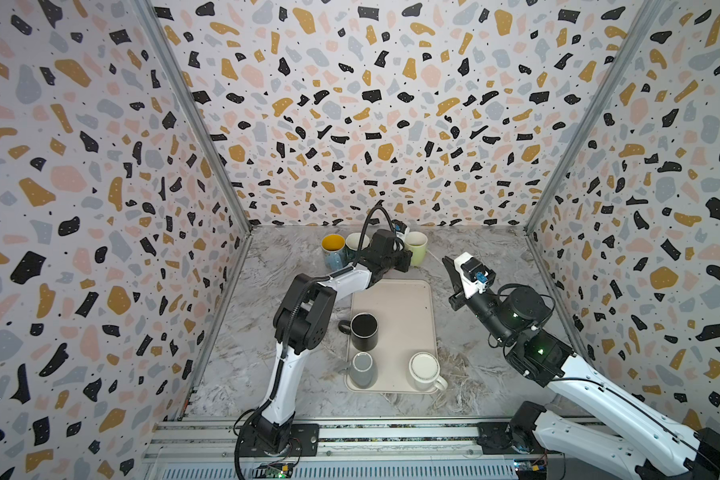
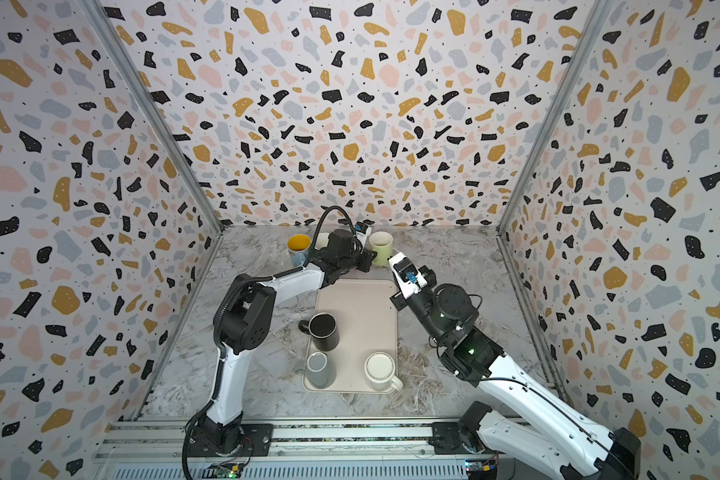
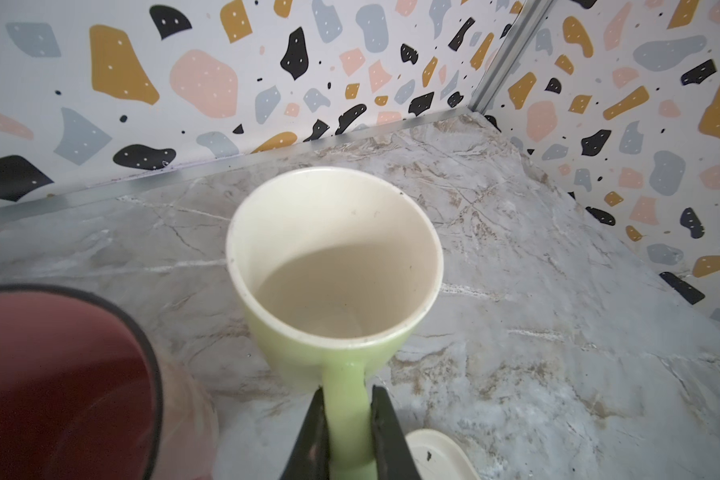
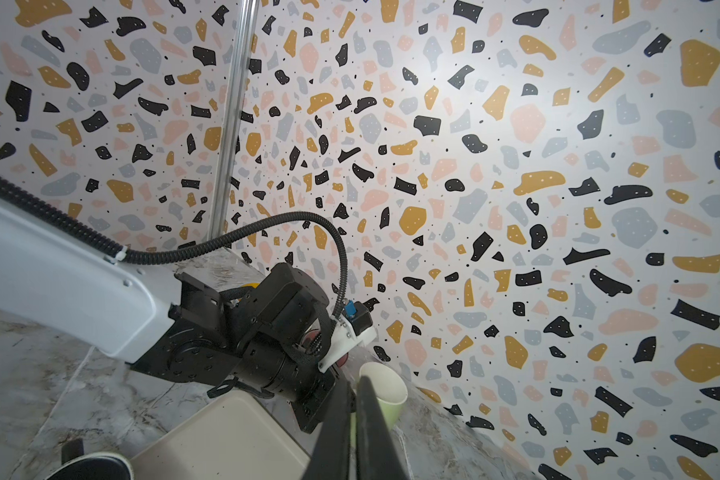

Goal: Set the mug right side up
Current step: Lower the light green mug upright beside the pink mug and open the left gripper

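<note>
Green mug [image 3: 333, 257] upright, back of table [image 3: 537, 299]
L gripper [image 3: 347, 415] clamps its handle [image 3: 345, 382]; R gripper [image 4: 353, 419] closed, empty.

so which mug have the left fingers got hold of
The pale green mug, upright in the back row: the left fingers pinch its handle. No other mug is gripped.

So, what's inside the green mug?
Nothing: in the left wrist view the green mug shows bare cream wall and floor. Its near inner wall is hidden behind the rim.
</note>
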Robot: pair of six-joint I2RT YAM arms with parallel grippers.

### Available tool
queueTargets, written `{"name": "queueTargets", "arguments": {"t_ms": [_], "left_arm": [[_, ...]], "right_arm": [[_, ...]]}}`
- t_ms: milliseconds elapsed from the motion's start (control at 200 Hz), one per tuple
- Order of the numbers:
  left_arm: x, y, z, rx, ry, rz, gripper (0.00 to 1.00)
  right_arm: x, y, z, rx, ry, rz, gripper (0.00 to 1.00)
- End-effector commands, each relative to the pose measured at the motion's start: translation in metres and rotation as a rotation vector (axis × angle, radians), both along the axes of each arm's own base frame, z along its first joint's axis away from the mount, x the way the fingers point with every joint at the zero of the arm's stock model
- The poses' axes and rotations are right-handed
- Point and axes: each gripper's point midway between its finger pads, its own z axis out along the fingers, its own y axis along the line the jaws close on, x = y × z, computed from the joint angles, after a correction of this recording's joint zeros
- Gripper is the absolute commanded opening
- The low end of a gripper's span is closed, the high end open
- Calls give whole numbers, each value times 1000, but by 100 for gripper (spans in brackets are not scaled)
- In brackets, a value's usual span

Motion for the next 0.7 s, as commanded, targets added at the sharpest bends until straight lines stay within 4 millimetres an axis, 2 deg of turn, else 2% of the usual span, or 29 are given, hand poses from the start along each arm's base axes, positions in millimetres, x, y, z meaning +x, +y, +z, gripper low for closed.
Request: {"name": "queueTargets", "arguments": {"t_ms": [0,175,696], "left_arm": [[13,-8,66,-103,-208,7,0],[12,-4,64,-104,-230,20,0],[12,4,40,-67,-231,47,0]], "right_arm": [[-3,-6,10,43,-19,-8,8],[-1,-5,8,44,-12,-6,8],[1,-5,4,43,-2,-10,8]]}}
